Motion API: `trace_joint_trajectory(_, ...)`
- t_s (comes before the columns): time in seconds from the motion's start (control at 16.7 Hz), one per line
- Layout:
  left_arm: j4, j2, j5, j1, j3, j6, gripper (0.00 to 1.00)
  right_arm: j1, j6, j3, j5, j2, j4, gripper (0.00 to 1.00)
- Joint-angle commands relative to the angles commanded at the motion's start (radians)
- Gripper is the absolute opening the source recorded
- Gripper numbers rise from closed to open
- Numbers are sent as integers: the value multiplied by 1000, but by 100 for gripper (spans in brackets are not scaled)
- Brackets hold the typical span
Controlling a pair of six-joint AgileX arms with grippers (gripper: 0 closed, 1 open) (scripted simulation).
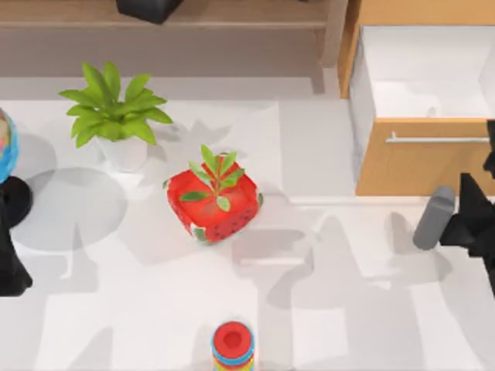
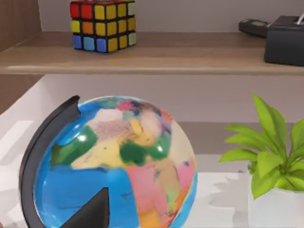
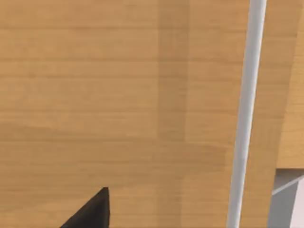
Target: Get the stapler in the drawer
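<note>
The stapler (image 1: 433,218) is a slim grey bar held tilted above the table, just below the drawer front. My right gripper (image 1: 455,226) comes in from the table's right edge and is shut on its right side. The drawer (image 1: 421,158) stands pulled open at the back right, with a white inside, a light wood front and a silver bar handle (image 1: 437,139). In the right wrist view the wood front (image 3: 118,95) and the handle (image 3: 244,114) are very close. My left gripper (image 1: 9,270) is parked at the table's left edge.
A red watermelon-pattern pot with a plant (image 1: 213,197) stands mid-table, and a white potted plant (image 1: 116,116) sits at the back left. A globe (image 2: 114,166) is by the left arm. The ring toy (image 1: 233,345) is at the front edge. A wooden shelf (image 2: 152,52) carries a colour cube (image 2: 102,24).
</note>
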Motion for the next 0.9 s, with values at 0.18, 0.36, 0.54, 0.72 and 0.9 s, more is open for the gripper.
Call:
trace_joint_trajectory(0.18, 0, 0, 0, 0, 0, 0, 100, 0, 0, 0, 0, 0, 0, 100)
trace_joint_trajectory(0.36, 0, 0, 0, 0, 0, 0, 100, -4, 1, 18, -5, 6, -13, 100)
trace_joint_trajectory(0.54, 0, 0, 0, 0, 0, 0, 100, -28, 0, 70, -27, 13, -57, 100)
trace_joint_trajectory(0.72, 0, 0, 0, 0, 0, 0, 100, -38, 0, 94, -38, 16, -77, 100)
trace_joint_trajectory(0.9, 0, 0, 0, 0, 0, 0, 100, -38, 0, 94, -38, 16, -77, 92)
